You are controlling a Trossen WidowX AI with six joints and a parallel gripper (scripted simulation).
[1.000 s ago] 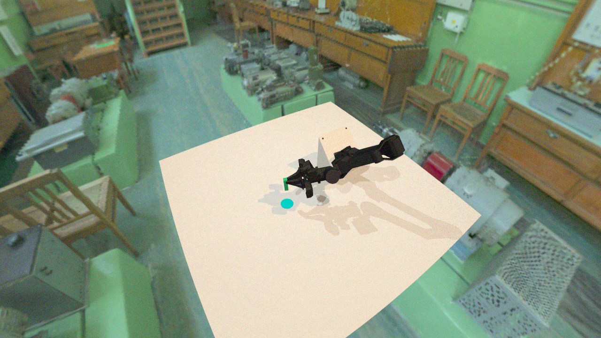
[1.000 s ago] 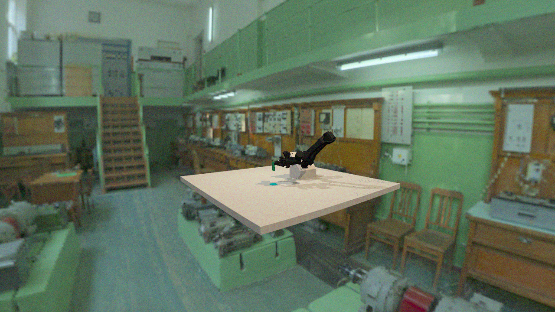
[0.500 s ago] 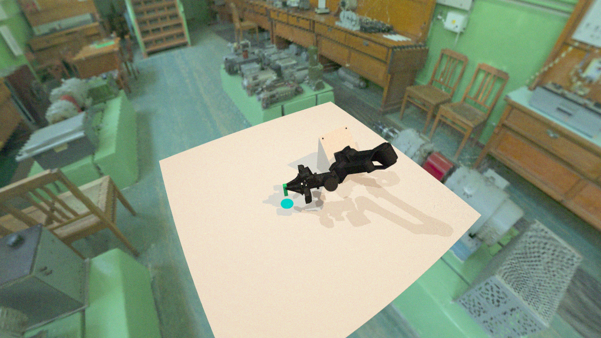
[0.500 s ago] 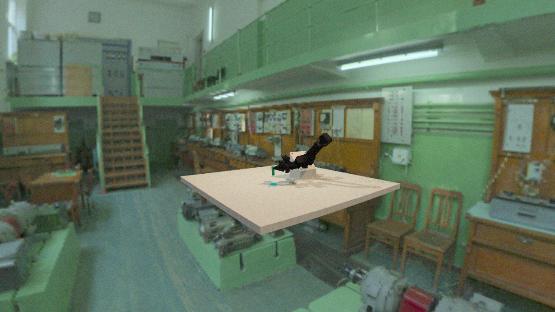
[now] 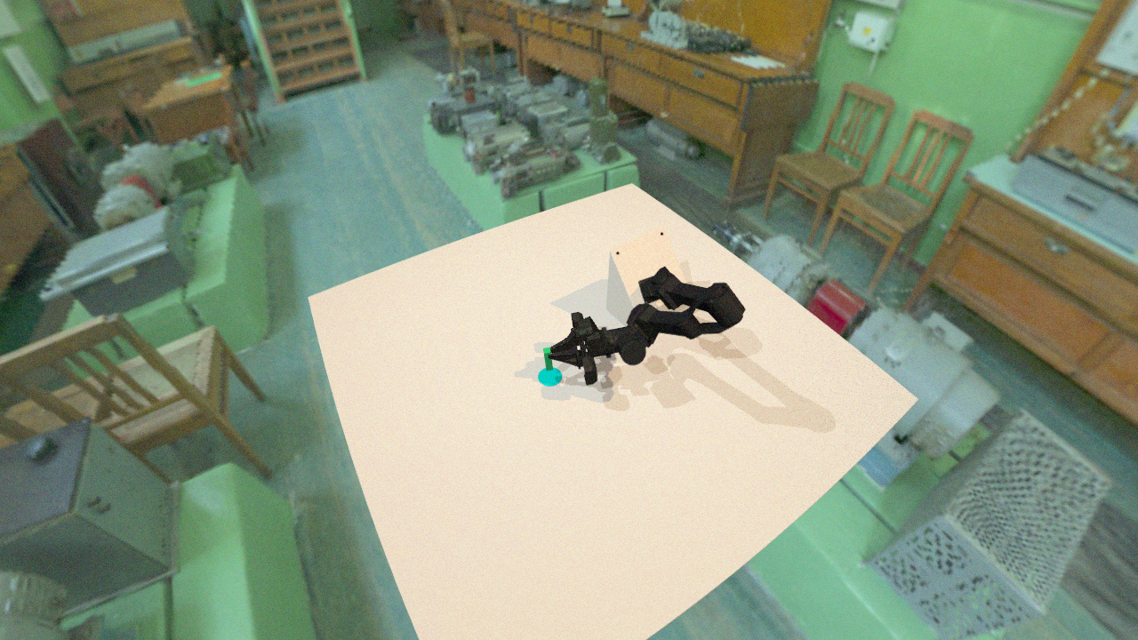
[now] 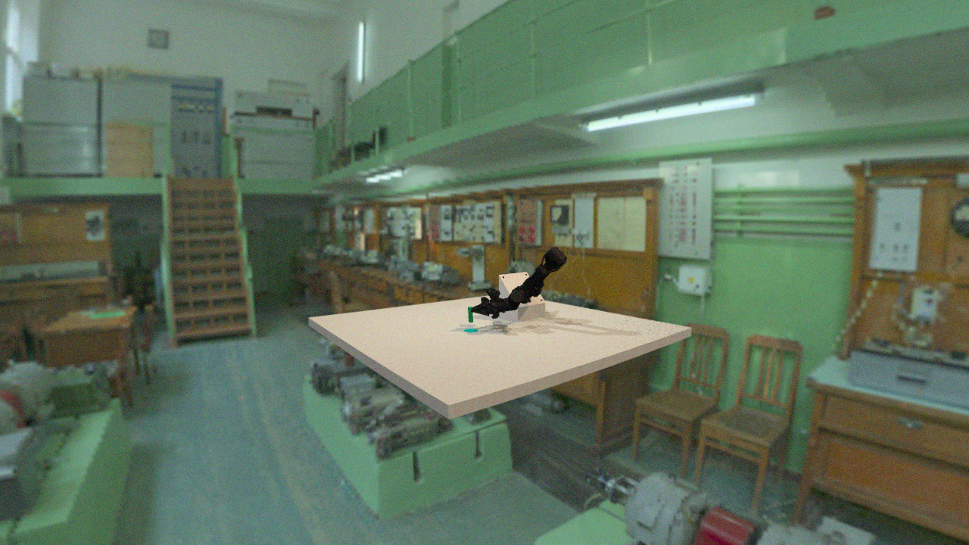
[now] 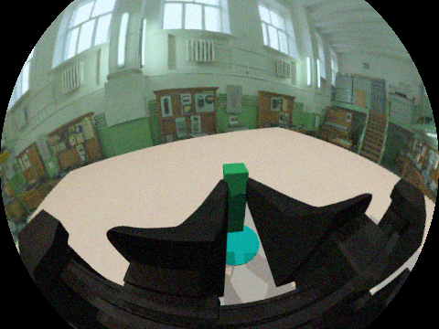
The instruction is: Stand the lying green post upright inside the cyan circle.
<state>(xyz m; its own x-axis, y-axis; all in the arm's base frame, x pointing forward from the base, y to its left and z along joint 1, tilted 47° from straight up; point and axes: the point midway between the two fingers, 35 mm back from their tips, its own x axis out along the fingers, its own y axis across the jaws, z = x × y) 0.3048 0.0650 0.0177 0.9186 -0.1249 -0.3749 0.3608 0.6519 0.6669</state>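
The green post (image 5: 548, 360) (image 6: 470, 314) (image 7: 235, 198) is upright between the fingertips. My gripper (image 5: 550, 356) (image 6: 472, 309) (image 7: 234, 183) is shut on it, reaching in from the side, nearly level. The cyan circle (image 5: 549, 379) (image 6: 471, 331) (image 7: 244, 249) lies flat on the table top, directly below the post. In the exterior view a small gap shows between the post's lower end and the circle, so the post is held a little above it. In the wrist view the left finger hides part of the circle's left side.
The pale table top (image 5: 477, 493) (image 6: 433, 365) carries a light box-shaped block (image 5: 643, 259) (image 6: 531, 311) behind the gripper, close beside the arm (image 5: 676, 318) (image 6: 531, 288). Shadows of the arm fall across the table around the circle and to its right.
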